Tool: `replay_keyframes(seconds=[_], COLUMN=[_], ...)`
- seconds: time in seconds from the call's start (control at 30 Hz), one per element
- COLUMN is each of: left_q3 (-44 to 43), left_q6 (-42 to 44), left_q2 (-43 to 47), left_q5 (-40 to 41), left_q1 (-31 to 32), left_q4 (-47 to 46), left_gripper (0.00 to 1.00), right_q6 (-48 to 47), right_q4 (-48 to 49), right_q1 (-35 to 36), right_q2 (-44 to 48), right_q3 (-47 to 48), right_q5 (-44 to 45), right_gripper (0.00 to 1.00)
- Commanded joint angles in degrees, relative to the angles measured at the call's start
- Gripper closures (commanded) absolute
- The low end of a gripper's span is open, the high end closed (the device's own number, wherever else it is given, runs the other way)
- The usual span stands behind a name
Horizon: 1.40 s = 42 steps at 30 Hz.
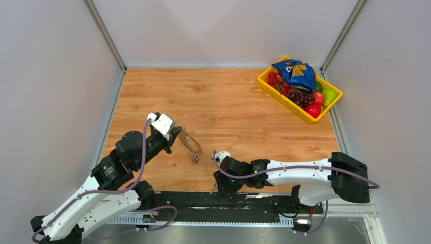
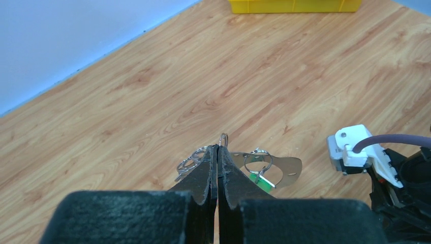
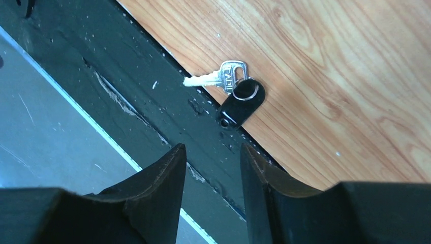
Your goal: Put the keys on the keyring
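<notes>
The key (image 3: pixel 226 76) looks light and slippery; best grasped by its black tag (image 3: pixel 239 104). My right gripper (image 3: pixel 211 155) hangs spread.

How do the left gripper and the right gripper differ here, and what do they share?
The left gripper is shut, the right gripper open. The left gripper clamps the keyring; the right gripper holds nothing, a black-tagged key lying beyond its fingertips. The left gripper is out over the table; the right gripper is at its near edge. Both are black and two-fingered.
</notes>
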<state>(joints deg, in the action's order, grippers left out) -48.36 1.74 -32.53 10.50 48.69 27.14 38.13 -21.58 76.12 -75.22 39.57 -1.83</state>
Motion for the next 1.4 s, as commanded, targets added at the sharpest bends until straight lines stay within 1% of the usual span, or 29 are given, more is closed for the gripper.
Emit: replay_keyframes(seconds=[0.0, 0.13, 0.27, 0.33, 0.47, 0.93, 1.37], left_q3=[1.11, 2.57, 3.53, 3.31, 3.7, 3.89, 4.05], left_q6=[-1.33, -2.04, -3.1, -3.14, -3.3, -3.41, -3.5], left_q2=[3.33, 5.85, 7.63, 8.03, 9.02, 9.68, 9.94], left_q5=[2.37, 4.65, 4.67, 4.7, 4.36, 4.14, 4.52], left_q1=[0.16, 0.13, 0.14, 0.18, 0.18, 0.18, 0.13], left_q4=[-5.89, -6.61, -7.6, -7.54, -7.94, -7.89, -8.05], left_gripper=[1.0, 1.0, 1.0, 1.0, 1.0, 1.0, 1.0], right_q6=[6.98, 13.21, 17.51, 19.08, 21.18, 27.41, 27.87], right_q4=[2.83, 2.93, 3.3, 3.29, 2.83, 0.47, 0.25], right_q1=[0.35, 0.34, 0.35, 0.44, 0.4, 0.26, -1.9], right_q2=[-3.0, -7.79, -12.62, -13.58, -12.7, -7.51, -10.59], right_q3=[4.76, 6.89, 9.25, 9.92, 9.29, 4.76, 4.88], right_q5=[-1.25, 0.01, 0.76, 1.72, 4.95, 8.43, 7.76], right_gripper=[0.54, 0.54, 0.55, 0.56, 0.56, 0.57, 0.53])
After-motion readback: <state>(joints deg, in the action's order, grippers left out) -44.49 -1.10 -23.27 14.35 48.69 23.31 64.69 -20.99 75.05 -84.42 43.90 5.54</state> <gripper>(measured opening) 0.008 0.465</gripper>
